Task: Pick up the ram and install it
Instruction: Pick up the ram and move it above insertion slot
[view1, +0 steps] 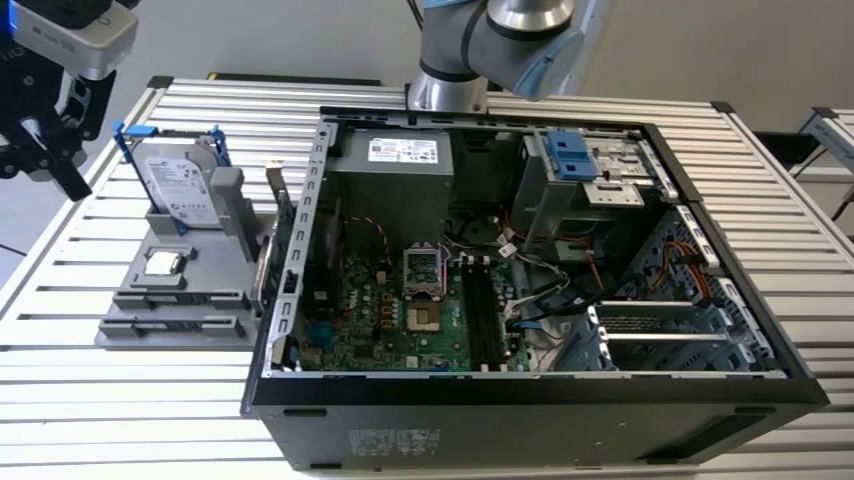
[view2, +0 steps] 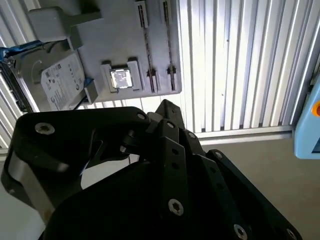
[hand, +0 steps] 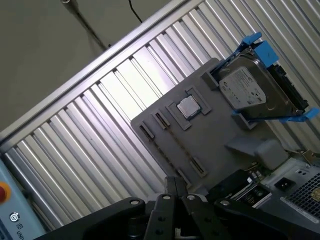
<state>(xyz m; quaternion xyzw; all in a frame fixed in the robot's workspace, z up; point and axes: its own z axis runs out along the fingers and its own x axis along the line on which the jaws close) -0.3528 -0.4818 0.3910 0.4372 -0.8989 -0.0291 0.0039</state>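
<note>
We see a grey moulded fixture tray (view1: 134, 300) on the white slatted metal table (view1: 120, 400), just beside the open black computer case (view1: 534, 420), on the exterior view's left of it. Tray contents include a silver box-shaped hard drive with blue rails (view1: 180, 180) leaning upright in its cradle, and a small square silver processor chip (view1: 163, 263) lying flat in its pocket, nearer the front. Both wrist views show the hard drive (view2: 60, 85) (hand: 255, 90) and the processor chip (view2: 120, 78) (hand: 188, 107) seated in the fixture tray (view2: 115, 35) (hand: 210, 145). The case lies on its side. It holds a green motherboard (view1: 374, 310), a grey power supply box (view1: 400, 160) at the back, a metal drive cage with a blue latch (view1: 567, 155), and loose cables (view1: 534, 300) on the exterior view's right of the board. Long dark memory slots (view1: 483, 310) run beside the processor socket. We take the ram to be the thin sticks standing on edge in the two long, narrow holders at the front of the tray, but we can't confirm it from this angle. The black gripper (view1: 67, 175) (view2: 167, 107) (hand: 172, 182) hangs on the exterior view's left of the tray, near the hard drive and well apart from the case. Its fingertips (view2: 170, 130) meet in both wrist views, effectively closed, and we see nothing between them.
</note>
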